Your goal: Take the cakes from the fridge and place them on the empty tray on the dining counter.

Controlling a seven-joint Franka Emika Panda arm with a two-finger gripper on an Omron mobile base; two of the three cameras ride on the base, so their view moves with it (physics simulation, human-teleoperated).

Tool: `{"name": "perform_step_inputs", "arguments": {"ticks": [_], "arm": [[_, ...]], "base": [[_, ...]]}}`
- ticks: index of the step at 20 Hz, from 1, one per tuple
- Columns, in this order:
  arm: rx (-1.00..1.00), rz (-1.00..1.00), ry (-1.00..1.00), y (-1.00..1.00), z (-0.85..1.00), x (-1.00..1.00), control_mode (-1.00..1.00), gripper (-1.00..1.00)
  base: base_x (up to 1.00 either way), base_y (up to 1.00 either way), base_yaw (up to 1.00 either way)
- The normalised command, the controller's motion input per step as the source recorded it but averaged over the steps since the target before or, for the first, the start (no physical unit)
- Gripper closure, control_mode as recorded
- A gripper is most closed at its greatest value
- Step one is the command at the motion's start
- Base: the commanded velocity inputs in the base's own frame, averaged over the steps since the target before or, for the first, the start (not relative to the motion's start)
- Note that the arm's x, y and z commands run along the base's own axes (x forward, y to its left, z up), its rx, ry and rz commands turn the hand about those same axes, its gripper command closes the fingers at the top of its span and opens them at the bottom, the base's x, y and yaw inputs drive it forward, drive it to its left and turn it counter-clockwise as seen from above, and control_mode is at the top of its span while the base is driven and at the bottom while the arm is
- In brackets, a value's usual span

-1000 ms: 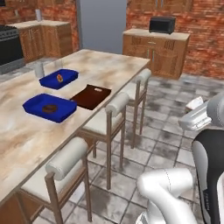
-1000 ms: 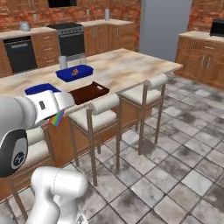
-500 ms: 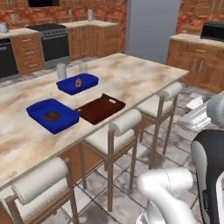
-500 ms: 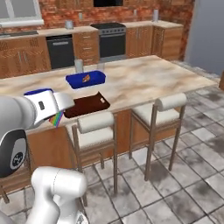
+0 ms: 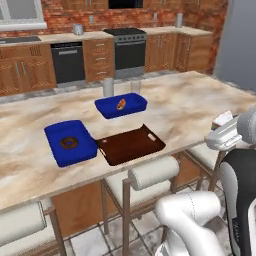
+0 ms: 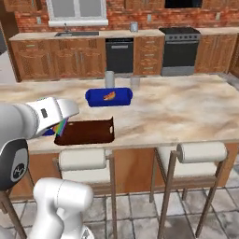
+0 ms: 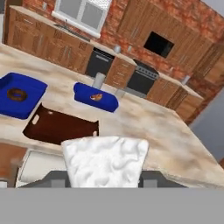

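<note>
Hand view shows the hand (image 7: pixel 105 175) pinching the white-topped cake (image 7: pixel 105 161), with the tray (image 7: pixel 61 126) on the desk (image 7: pixel 148 127) just beyond.

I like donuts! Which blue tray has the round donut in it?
The nearer blue tray, left of the brown tray, holds the ring donut. The farther blue tray holds something orange.

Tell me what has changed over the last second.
The base has swung round to face the dining counter more squarely, so the whole scene shifts. The claw stays closed on the white-topped cake. The brown tray and both blue trays stay put.
</note>
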Motion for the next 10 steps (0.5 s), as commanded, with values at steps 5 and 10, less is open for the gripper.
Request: {"name": "perform_step_inputs", "arguments": {"ticks": [5, 10], "arm": [[0.0, 0.0, 0.0, 0.0, 0.0, 0.0, 1.0, 1.0], [0.0, 0.0, 0.0, 0.0, 0.0, 0.0, 1.0, 1.0]], "base": [[1.0, -0.4, 0.62], [0.71, -0.01, 0.34]]}}
